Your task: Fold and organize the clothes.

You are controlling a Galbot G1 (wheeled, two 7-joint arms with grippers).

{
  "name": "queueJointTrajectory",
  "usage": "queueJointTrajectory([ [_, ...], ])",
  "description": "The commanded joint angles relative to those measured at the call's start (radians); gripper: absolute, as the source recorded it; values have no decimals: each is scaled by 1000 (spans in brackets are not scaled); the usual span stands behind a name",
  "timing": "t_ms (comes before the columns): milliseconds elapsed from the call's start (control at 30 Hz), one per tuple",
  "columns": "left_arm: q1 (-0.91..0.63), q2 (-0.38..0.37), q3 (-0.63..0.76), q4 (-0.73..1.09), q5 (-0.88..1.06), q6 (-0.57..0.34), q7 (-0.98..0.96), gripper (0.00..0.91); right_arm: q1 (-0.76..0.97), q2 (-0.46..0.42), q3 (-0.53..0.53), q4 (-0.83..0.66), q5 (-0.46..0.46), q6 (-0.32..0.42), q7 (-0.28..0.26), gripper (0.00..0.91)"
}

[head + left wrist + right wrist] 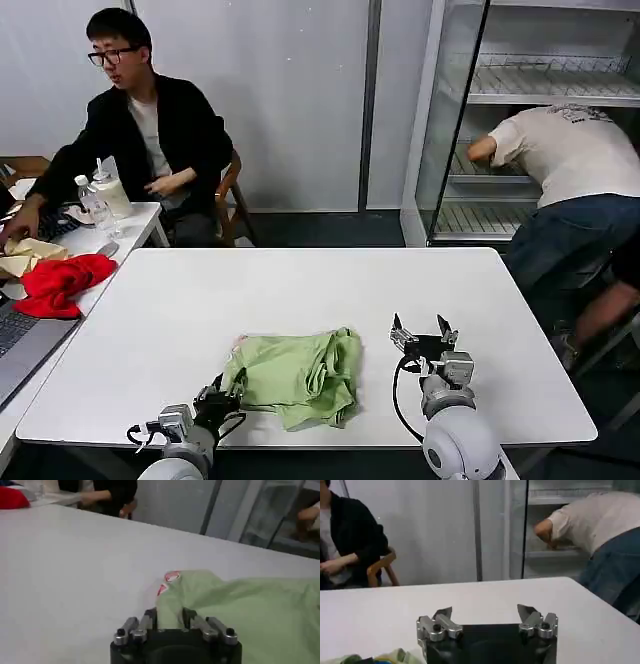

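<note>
The clothes (300,375), a pale green shirt, lie crumpled on the white table (300,290) near its front edge. A bit of red-and-white print (171,576) peeks out at the far corner. My left gripper (222,395) is at the shirt's near-left edge. In the left wrist view its fingers (150,617) stand close together, with a ridge of the green cloth (250,610) pinched between them; the gripper (169,617) is shut on it. My right gripper (423,335) hovers just right of the shirt, open and empty (485,612), with a scrap of the shirt (395,656) beside it.
A bright red garment (60,283) and a cream one (25,255) lie on the side table at left, next to a laptop (20,335) and a water bottle (96,205). A seated person is behind it. Another person leans into an open fridge (520,120) at back right.
</note>
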Motion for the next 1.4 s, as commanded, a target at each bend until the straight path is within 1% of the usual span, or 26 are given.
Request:
queueJointTrajectory([
  [33, 3, 0, -3, 2, -1, -2, -1, 20, 1, 0, 0, 0, 1, -1, -7, 907],
  [133, 3, 8, -19, 0, 25, -15, -1, 20, 2, 1, 0, -2, 1, -1, -5, 907],
  [233, 0, 35, -51, -1, 57, -27, 0, 20, 3, 1, 0, -4, 2, 2, -6, 907],
  [267, -3, 59, -67, 0, 79, -31, 0, 20, 3, 1, 0, -5, 2, 2, -5, 907],
  [300, -5, 67, -74, 1, 88, -31, 0, 20, 4, 1, 0, -5, 2, 3, -5, 907],
  [467, -23, 148, -154, 25, 93, -37, 2, 20, 6, 3, -1, -13, 2, 12, -5, 907],
  [667, -29, 240, -200, 49, 82, -49, 2, 20, 6, 2, -1, -24, 3, 22, -6, 907],
  [733, -36, 261, -210, 53, 80, -49, 2, 20, 5, 4, -3, -28, 3, 25, -6, 907],
  [867, -66, 335, -234, 74, 71, -55, 3, 20, 5, 10, -5, -35, 3, 31, -6, 907],
  [1000, -103, 461, -249, 106, 57, -61, 6, 20, 5, 13, -7, -38, 3, 36, -6, 907],
  [1033, -108, 472, -252, 109, 51, -61, 5, 20, 5, 13, -7, -39, 3, 40, -6, 907],
  [1067, -119, 512, -259, 112, 39, -60, 5, 20, 4, 14, -7, -40, 3, 42, -7, 907],
  [1200, -157, 589, -277, 103, 34, -59, 8, 20, 1, 18, -8, -46, 2, 50, -6, 907],
  [1300, -182, 613, -285, 58, 9, -50, 7, 20, 0, 24, -8, -51, 1, 55, -5, 907],
  [1400, -204, 609, -284, -1, -4, -38, 1, 20, -1, 28, -9, -55, -2, 58, -4, 907],
])
